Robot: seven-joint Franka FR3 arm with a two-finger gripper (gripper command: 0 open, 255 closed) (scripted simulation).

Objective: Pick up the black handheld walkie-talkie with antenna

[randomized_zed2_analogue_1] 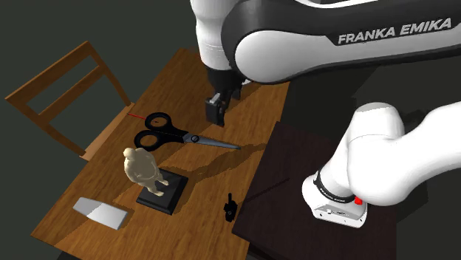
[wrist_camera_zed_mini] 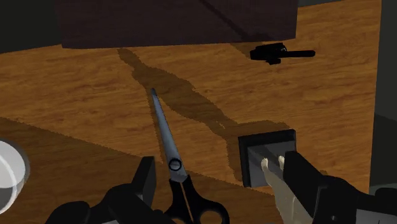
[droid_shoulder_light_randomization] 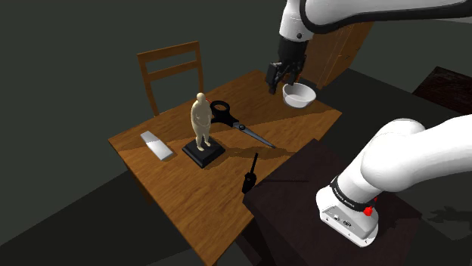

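Shoulder view: the claw (droid_shoulder_light_randomization: 281,78) hovers just beside an empty white bowl (droid_shoulder_light_randomization: 299,94); the walkie-talkie (droid_shoulder_light_randomization: 249,175) lies well away, at the desk (droid_shoulder_light_randomization: 174,189) edge by the stand. Second exterior view: scissors (randomized_zed2_analogue_1: 173,135) lie beneath the claw. Wrist view: the claw is wide open and empty; the walkie-talkie's long axis parallels the finger line, so a wrist turn seems needed.

Grained wooden table (droid_shoulder_light_randomization: 175,184), matt black walkie-talkie (droid_shoulder_light_randomization: 250,174), metal-bladed scissors (droid_shoulder_light_randomization: 239,125)

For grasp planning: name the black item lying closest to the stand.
The black walkie-talkie with antenna, beside the dark stand; the black-handled scissors and figurine's black square base lie farther off.
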